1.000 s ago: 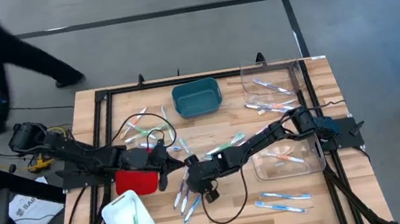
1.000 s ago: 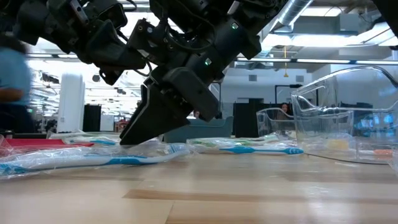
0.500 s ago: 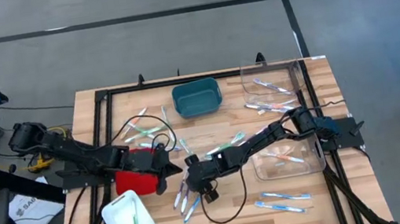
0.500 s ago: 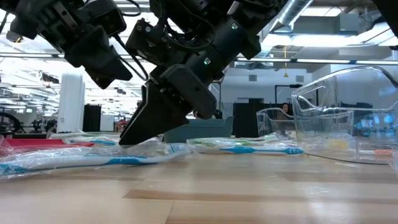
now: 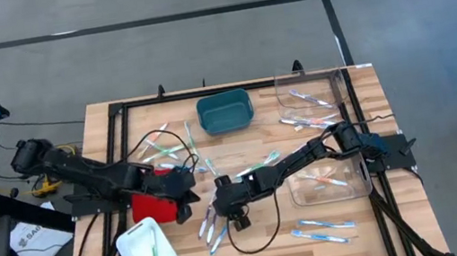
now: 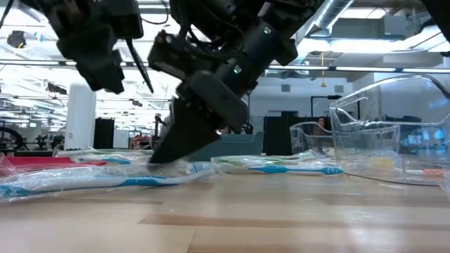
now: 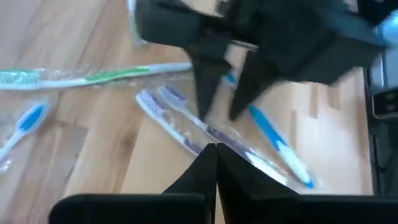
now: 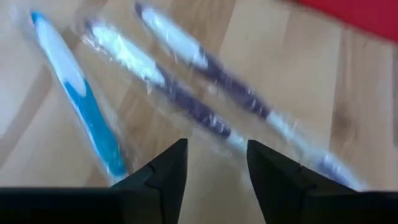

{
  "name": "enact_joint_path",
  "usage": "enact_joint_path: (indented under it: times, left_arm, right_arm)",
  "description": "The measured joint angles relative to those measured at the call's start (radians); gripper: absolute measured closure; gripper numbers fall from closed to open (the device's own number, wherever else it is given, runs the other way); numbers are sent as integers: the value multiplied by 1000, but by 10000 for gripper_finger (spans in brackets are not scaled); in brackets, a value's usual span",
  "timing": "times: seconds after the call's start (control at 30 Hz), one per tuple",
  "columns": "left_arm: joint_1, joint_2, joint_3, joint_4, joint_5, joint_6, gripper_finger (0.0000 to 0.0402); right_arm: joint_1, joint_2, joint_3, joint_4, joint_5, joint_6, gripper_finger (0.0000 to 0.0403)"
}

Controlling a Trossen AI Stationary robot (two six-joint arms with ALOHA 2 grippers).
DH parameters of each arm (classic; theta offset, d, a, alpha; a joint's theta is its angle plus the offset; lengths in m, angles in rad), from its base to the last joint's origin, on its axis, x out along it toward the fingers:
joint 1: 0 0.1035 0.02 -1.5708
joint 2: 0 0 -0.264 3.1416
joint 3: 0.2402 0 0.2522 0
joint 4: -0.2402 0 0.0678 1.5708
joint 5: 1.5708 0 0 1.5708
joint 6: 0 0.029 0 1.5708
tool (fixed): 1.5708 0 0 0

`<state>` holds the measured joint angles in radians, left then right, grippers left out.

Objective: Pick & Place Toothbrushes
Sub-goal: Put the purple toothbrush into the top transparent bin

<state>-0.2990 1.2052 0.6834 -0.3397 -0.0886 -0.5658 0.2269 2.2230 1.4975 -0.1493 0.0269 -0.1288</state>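
In the low view, a wrapped blue toothbrush [image 6: 105, 180] lies nearest on the table [image 6: 281, 218]. Behind it the right gripper [image 8: 214, 163] hangs over two purple toothbrushes [image 8: 186, 102], fingers parted and empty. They look light, stiff, slippery in film — best pinched mid-handle. Beyond, the left gripper [image 7: 216, 163] hovers closed — empty too.

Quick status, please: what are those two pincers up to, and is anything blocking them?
Right pincer open, low over purple toothbrushes. Left pincer shut, empty, hovering close by. Blue toothbrush alongside; nothing gripped yet.
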Motion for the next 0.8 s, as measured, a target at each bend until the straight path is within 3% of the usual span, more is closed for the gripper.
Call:
enact_joint_path:
  times: [0.1, 0.33, 0.57, 0.67, 0.8]
  left_arm:
    - [-36, 50, 53, -86, -36, 0, 401]
    - [-88, 266, 160, -115, -58, 42, 401]
    - [-89, 400, 252, -160, -145, -13, 400]
    - [-67, 419, 255, -170, -97, -73, 391]
    - [-47, 421, 255, -227, -12, -168, 353]
  right_arm:
    - [0, 0, 0, -39, 0, 21, 247]
    - [12, -29, 0, -73, 46, 29, 265]
    - [93, -87, 1, -80, 311, -68, 295]
    - [120, -96, 1, -87, 393, -89, 304]
    - [134, -96, 1, -130, 420, -72, 309]
